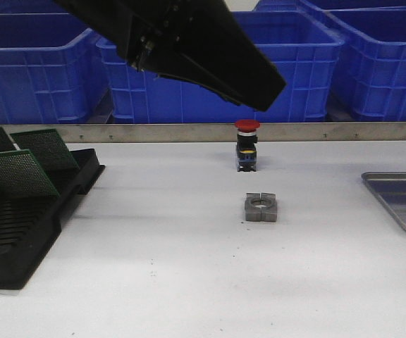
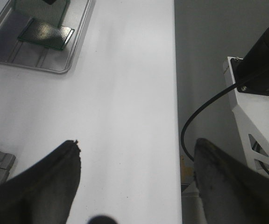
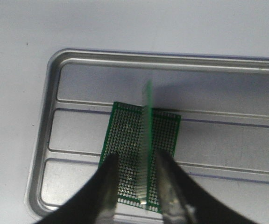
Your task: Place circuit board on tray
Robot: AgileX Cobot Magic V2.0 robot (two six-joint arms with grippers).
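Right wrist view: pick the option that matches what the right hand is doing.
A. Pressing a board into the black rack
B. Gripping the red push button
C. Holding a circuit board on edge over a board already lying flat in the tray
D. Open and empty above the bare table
C: the right hand pinches a thin green circuit board edge-on above a flat board lying on the tray.
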